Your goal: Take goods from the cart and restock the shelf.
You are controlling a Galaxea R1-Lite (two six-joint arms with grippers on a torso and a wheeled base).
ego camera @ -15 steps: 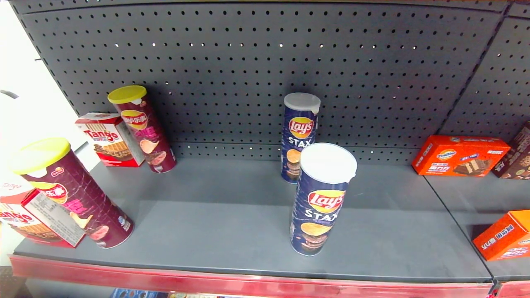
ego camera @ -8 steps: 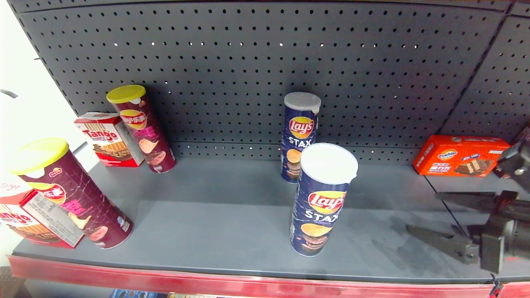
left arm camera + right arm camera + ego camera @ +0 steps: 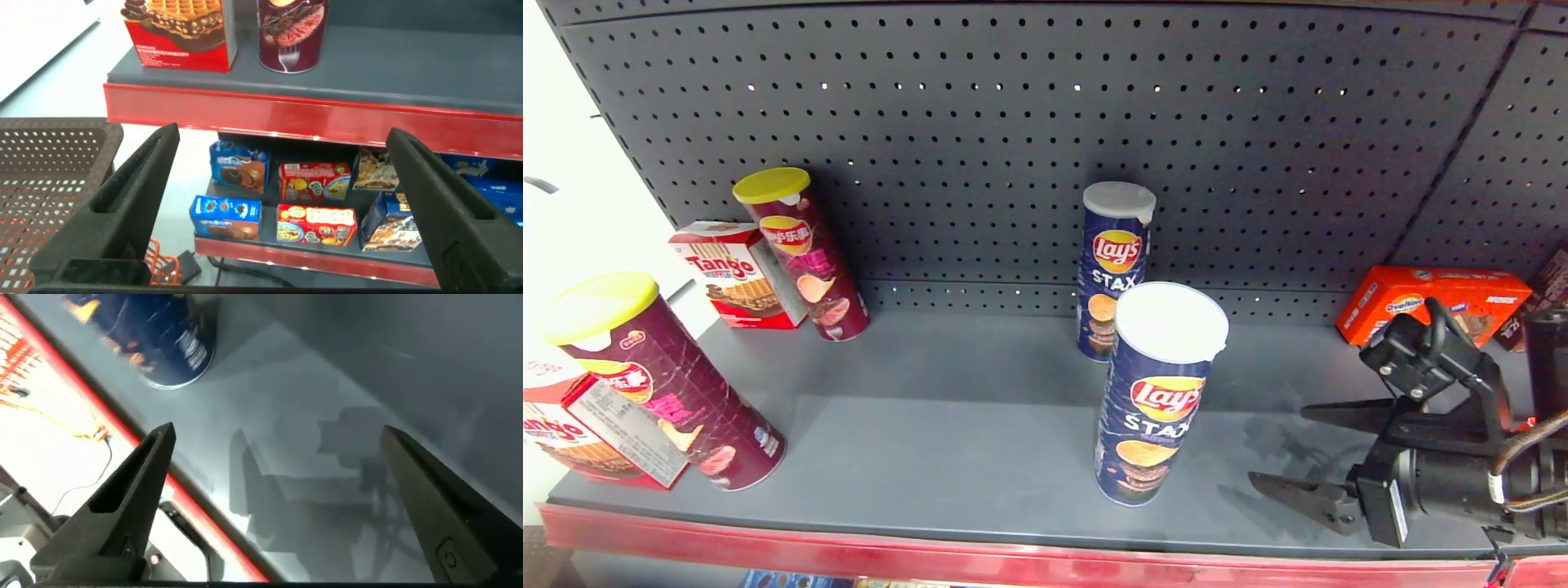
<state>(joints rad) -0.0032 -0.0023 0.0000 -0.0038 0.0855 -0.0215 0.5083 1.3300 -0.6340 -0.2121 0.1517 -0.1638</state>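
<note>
1. Since half a second ago the right gripper [image 3: 1282,447] has slid along the shelf [image 3: 931,425] toward the front navy can [image 3: 1160,392]; a full second ago it was not yet in the head view. The cans and boxes have not moved.
2. Right gripper: it hangs low over the shelf, to the right of the front navy can and apart from it. Its jaws are spread wide and point at the can with nothing between them. The right wrist view shows the same gape [image 3: 278,434], with the foot of that can [image 3: 155,339] beyond the fingertips.
3. Front navy can: upright with a white lid, near the shelf's red front rail [image 3: 931,555].
4. A rear navy can [image 3: 1112,269] stands upright just behind the front navy can, against the pegboard [image 3: 1013,122].
5. Well to the left of the front navy can are two maroon cans with yellow lids, one at the back [image 3: 805,253] and one at the front [image 3: 666,384], each beside a red wafer box [image 3: 731,273] [image 3: 580,433].
6. An orange box [image 3: 1429,298] lies to the right of the front navy can and further back, past the right gripper.
7. Left gripper [image 3: 282,139]: jaws wide apart and empty, below shelf level, with a grey mesh basket [image 3: 41,171] just beside one finger and small snack boxes [image 3: 315,200] on a lower shelf ahead.
</note>
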